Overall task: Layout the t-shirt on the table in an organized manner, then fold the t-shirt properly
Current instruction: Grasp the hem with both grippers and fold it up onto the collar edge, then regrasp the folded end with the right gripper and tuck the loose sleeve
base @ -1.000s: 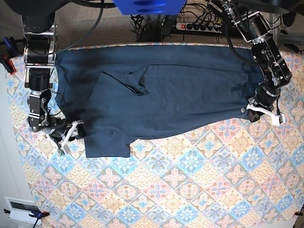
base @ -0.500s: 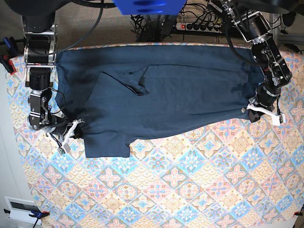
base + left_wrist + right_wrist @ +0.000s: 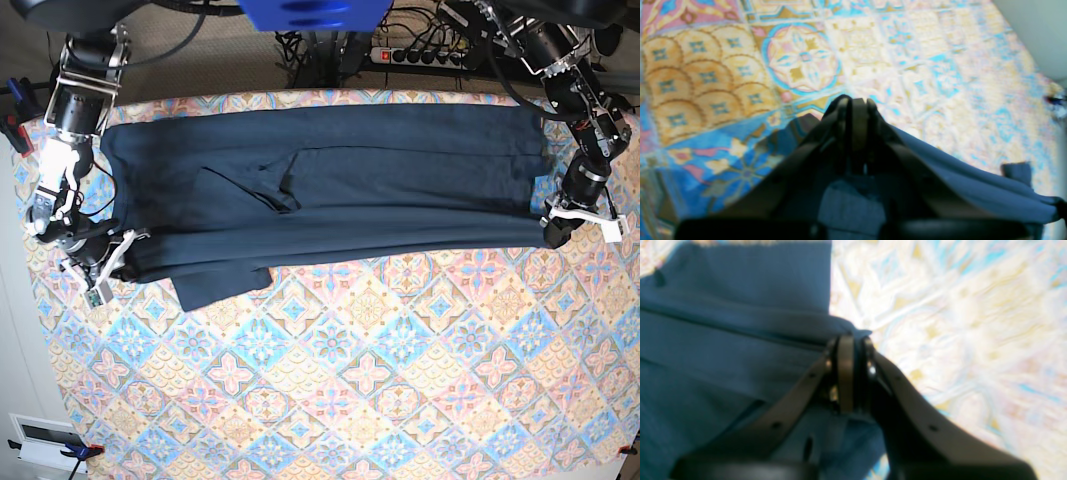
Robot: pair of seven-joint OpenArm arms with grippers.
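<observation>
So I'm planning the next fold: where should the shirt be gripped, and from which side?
Probably the near long edge of the shirt, at its two ends. It is stretched across the table with that edge held up and bare cloth in front, so coming from the outer ends suits. The right tool and the left tool are shut on those near corners.

The t-shirt (image 3: 330,190) is stretched sideways across the table's (image 3: 400,400) far half.

The t-shirt (image 3: 330,190) spans the tabletop's (image 3: 400,400) far edge, corner to corner. Each tool, left (image 3: 556,228) and right (image 3: 118,252), blocks one end of that strip. From the shirt's hem to the near edge lies open room.
</observation>
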